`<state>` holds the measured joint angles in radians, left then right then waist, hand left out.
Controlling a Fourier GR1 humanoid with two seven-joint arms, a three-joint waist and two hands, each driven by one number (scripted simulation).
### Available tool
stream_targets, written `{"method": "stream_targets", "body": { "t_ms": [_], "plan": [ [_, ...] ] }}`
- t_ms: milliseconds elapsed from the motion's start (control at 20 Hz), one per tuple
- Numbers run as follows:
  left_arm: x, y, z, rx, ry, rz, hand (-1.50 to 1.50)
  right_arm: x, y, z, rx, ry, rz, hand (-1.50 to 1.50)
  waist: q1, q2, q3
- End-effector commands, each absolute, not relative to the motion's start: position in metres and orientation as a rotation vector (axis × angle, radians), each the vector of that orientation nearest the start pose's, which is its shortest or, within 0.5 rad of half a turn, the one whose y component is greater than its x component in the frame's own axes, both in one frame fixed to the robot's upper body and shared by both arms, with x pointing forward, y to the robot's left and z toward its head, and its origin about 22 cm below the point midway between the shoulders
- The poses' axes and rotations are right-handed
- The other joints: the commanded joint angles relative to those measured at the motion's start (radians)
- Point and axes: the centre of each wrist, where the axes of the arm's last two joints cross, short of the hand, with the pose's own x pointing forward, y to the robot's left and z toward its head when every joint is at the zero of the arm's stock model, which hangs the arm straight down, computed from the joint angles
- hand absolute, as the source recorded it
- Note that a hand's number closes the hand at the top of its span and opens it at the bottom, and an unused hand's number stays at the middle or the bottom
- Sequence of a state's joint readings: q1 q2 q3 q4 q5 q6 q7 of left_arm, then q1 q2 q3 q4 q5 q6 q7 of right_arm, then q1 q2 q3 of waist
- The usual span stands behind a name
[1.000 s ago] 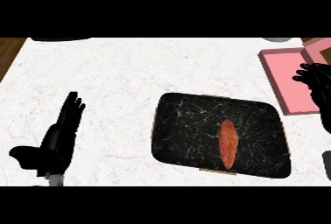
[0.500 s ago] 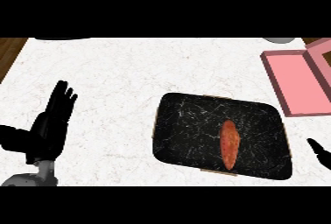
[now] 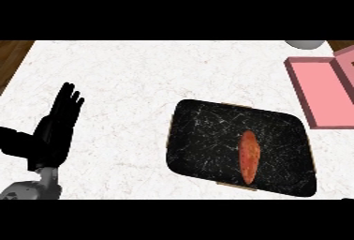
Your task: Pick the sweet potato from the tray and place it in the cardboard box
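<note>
**Sweet potato lies in the tray, hand open at the counter's left**

No brand, label or writing can be read on anything in the head view.

The left hand (image 3: 56,129) shows at the view's left side, over the white marbled counter (image 3: 138,75). Its fingers are straight and held together, pointing away from the robot, with the thumb stretched out to its left. It has hold of nothing and touches none of the task's things. The grey forearm enters from the lower left corner beneath it.

Well to the right of this hand sits the black tray (image 3: 207,140), a dark rounded rectangle with pale veining, resting on the counter and turned slightly askew. In it lies the sweet potato (image 3: 249,156), orange-red and elongated, pointing away from the robot in the tray's right half, apart from the tray's walls. Nothing else is in the tray.

Farther right still, and farther from the robot than the tray, the pink box (image 3: 325,93) stands at the view's right edge, cut off by it. Its visible interior holds nothing. It lies just beside the tray's far right corner, apart from it.

A pale rounded object (image 3: 304,43) shows at the far edge, near the box; what it is cannot be told.

The right hand is out of sight.
</note>
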<state>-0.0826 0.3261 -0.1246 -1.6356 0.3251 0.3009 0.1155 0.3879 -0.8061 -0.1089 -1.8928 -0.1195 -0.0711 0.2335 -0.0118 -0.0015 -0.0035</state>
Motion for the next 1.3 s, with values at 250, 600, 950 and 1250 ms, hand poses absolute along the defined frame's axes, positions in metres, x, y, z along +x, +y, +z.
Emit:
{"method": "stream_targets", "body": {
  "t_ms": [250, 600, 950, 1250],
  "plan": [
    [0.276, 0.259, 0.054, 0.083, -1.547, 0.105, 0.0, 0.167, -0.332, 0.177, -0.449, -1.176, 0.484, -1.5, 0.004, 0.002, 0.002],
    [0.254, 0.256, 0.048, 0.082, -1.55, 0.119, 0.0, 0.179, -0.316, 0.188, -0.418, -1.151, 0.495, -1.5, 0.011, 0.0, 0.003],
    [0.262, 0.265, 0.064, 0.06, -1.538, 0.116, 0.0, 0.209, -0.29, 0.164, -0.447, -1.052, 0.48, -1.5, 0.016, 0.001, 0.003],
    [0.27, 0.265, 0.06, 0.068, -1.551, 0.116, 0.0, 0.211, -0.256, 0.143, -0.416, -1.052, 0.495, -1.5, 0.013, 0.002, 0.003]
  ]
}}
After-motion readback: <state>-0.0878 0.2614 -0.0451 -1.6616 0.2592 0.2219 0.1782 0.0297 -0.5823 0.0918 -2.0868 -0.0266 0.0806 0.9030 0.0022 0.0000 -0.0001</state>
